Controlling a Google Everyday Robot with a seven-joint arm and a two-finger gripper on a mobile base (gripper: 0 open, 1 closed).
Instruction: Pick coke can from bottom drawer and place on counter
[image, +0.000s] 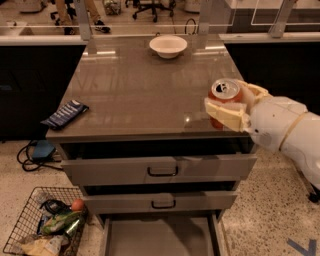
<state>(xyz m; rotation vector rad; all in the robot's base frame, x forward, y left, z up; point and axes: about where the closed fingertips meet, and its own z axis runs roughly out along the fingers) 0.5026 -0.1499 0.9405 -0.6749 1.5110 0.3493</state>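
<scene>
Camera view, and the gripper has the can pinched tight. Cream fingers are closed on its red sides, and the can is upright with its silver top up. It's over the counter near the front right corner; whether the base touches the slab or hangs just off it, I can't tell from this angle. The white arm comes in from the right, cut off by the frame.

Nearest us, the bottom drawer stands pulled out with a bare grey floor, its front cut off at the lower edge. Above it are two drawer fronts with black handles. Down left on the speckled floor sits a wire basket of packets, an orange fruit among them.

Up on the counter, a blue packet lies at the left front edge. A white bowl sits at the far edge, well apart from the can. Beyond are dark benches and chair legs, hard to make out.
</scene>
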